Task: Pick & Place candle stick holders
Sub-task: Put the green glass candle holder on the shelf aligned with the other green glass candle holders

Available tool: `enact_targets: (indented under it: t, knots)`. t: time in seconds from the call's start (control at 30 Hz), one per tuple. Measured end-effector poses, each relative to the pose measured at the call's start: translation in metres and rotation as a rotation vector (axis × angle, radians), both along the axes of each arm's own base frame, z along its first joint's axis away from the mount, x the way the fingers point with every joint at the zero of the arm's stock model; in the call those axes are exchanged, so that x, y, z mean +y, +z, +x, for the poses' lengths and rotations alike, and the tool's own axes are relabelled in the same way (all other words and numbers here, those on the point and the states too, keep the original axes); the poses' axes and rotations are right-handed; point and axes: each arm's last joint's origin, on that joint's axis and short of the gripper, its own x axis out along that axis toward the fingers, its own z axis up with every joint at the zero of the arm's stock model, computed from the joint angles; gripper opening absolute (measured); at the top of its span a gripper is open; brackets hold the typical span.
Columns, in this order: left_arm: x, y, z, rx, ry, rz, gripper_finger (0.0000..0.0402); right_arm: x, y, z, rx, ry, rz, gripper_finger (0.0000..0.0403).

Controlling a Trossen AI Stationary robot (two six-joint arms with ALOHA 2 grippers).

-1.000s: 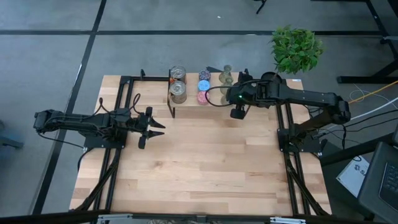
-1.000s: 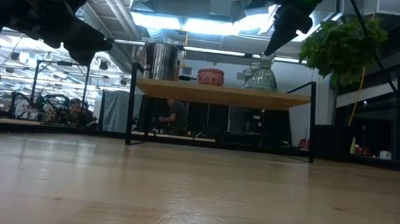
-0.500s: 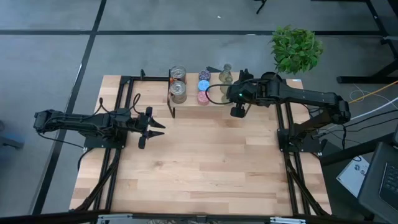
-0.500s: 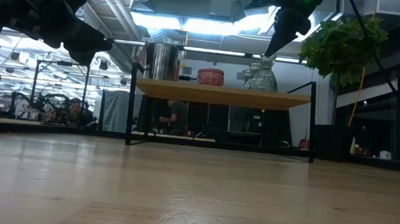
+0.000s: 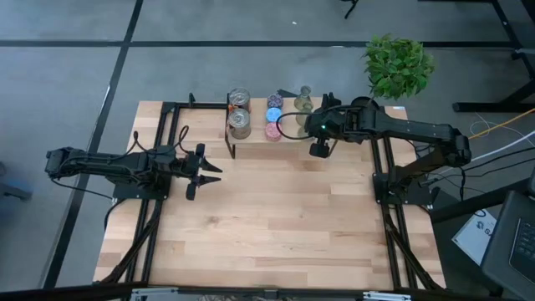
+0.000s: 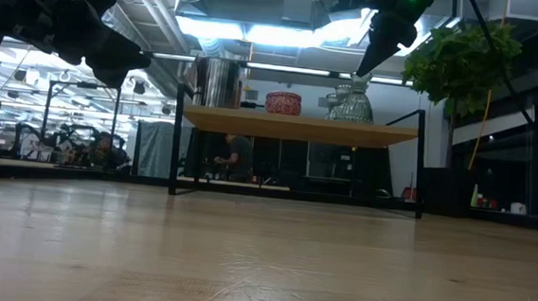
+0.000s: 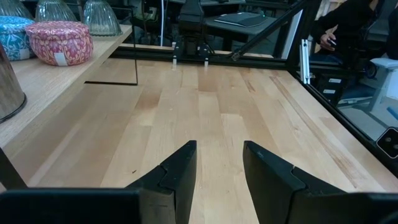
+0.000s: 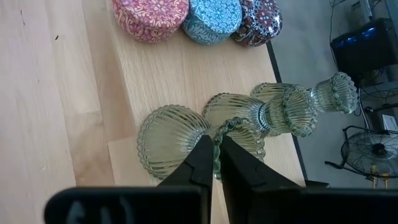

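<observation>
Several things stand on a raised wooden shelf (image 5: 257, 139) at the table's far edge: two silvery cylinders (image 5: 240, 111), purple (image 5: 275, 101), blue (image 5: 274, 114) and pink (image 5: 273, 130) round ones, and three green glass candle stick holders. My right gripper (image 8: 216, 163) hangs over the shelf's right end, shut on the nearest green holder (image 8: 171, 142); it also shows in the low view (image 6: 361, 76). My left gripper (image 5: 214, 173) is open and empty above the table's left half. My right gripper pinches the ruffled top rim (image 8: 217, 138) of the nearest green holder between its two fingers, one finger (image 8: 238, 163) over the mouth and one (image 8: 199, 160) outside. The fingers come from above, slanting down. The holder stands upright with its base on the shelf (image 6: 299, 126).
A potted green plant (image 5: 399, 63) stands at the table's far right corner, close behind my right arm. Black frame rails (image 5: 386, 180) run along both table sides. Bare wooden tabletop (image 5: 276, 217) lies in front of the shelf.
</observation>
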Motion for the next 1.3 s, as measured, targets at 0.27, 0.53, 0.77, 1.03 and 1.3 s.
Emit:
enact_targets:
  t: [0.27,0.53,0.77,1.03,1.3]
  knots:
    - [0.0,0.0,0.0,0.0,0.0,0.0,0.0127,0.0,0.0001,0.0,-0.001,-0.001,0.001,0.0019]
    - [0.0,0.0,0.0,0.0,0.0,0.0,0.0127,0.0001,0.0001,0.0,-0.001,-0.001,0.001,0.0019]
    - [0.0,0.0,0.0,0.0,0.0,0.0,0.0127,0.0011,0.0004,-0.0003,0.001,0.012,0.013,0.0019]
    - [0.0,0.0,0.0,0.0,0.0,0.0,0.0127,0.0012,0.0004,-0.0004,0.002,0.013,0.013,0.0019]
    - [0.0,0.0,0.0,0.0,0.0,0.0,0.0127,0.0009,0.0003,-0.0005,0.004,0.007,0.006,0.0019]
